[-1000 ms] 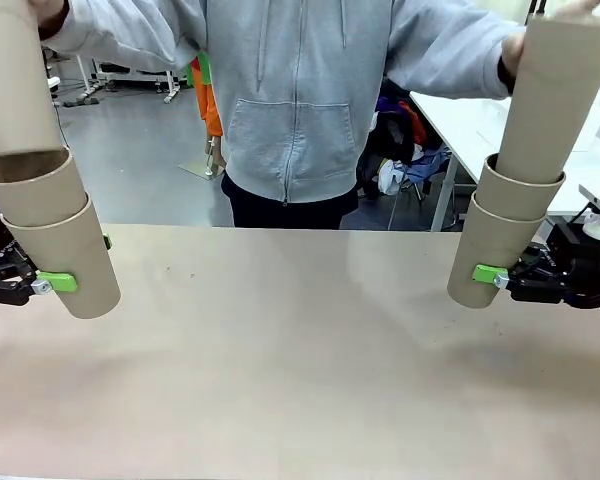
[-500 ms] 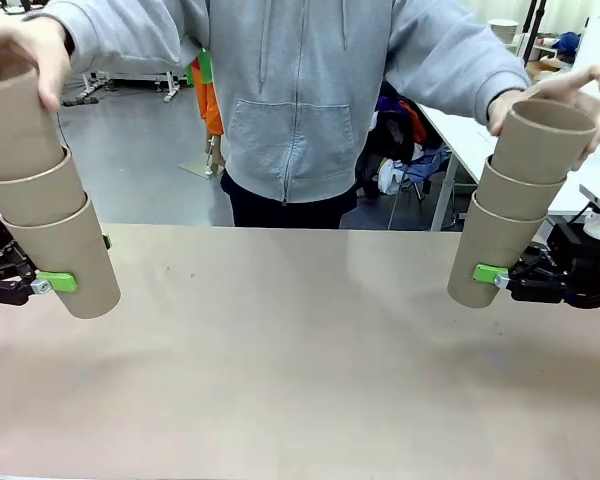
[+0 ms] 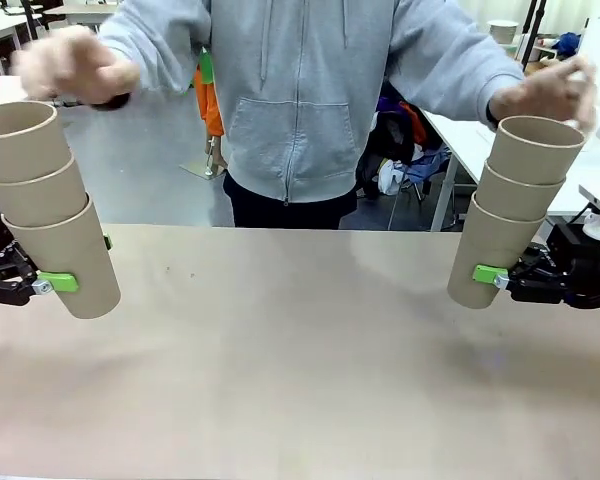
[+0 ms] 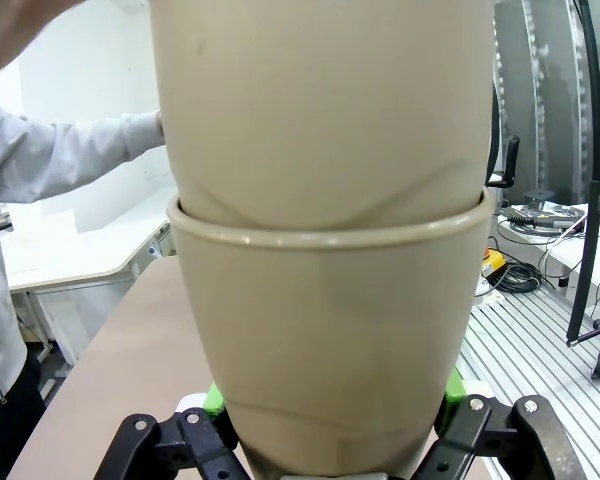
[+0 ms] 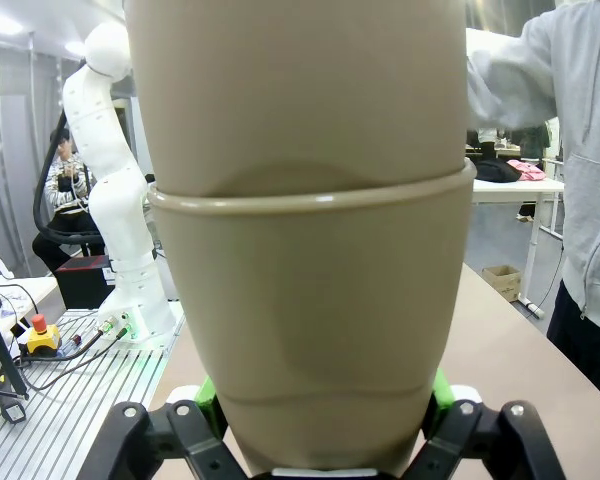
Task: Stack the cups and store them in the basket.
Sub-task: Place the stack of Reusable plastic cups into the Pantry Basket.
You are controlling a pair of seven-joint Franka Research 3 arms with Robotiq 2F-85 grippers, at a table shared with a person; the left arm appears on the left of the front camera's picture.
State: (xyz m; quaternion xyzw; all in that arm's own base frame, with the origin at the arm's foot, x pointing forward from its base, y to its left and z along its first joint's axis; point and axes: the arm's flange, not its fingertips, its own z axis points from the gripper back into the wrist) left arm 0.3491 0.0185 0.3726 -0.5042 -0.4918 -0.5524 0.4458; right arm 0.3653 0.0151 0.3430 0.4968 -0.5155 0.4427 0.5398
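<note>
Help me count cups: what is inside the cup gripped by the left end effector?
Two more cups nest in that bottom cup: a middle cup and, inside it, a top cup with an open rim. Their lower parts are covered by the cup around each.

Robotics lab/workshop: slotted alu mounting plate (image 4: 528, 352), loose cables (image 4: 540, 272), red e-stop button (image 5: 40, 333) on yellow box, white worktables (image 3: 475, 125) in bg, bare grey floor (image 3: 130, 170).
</note>
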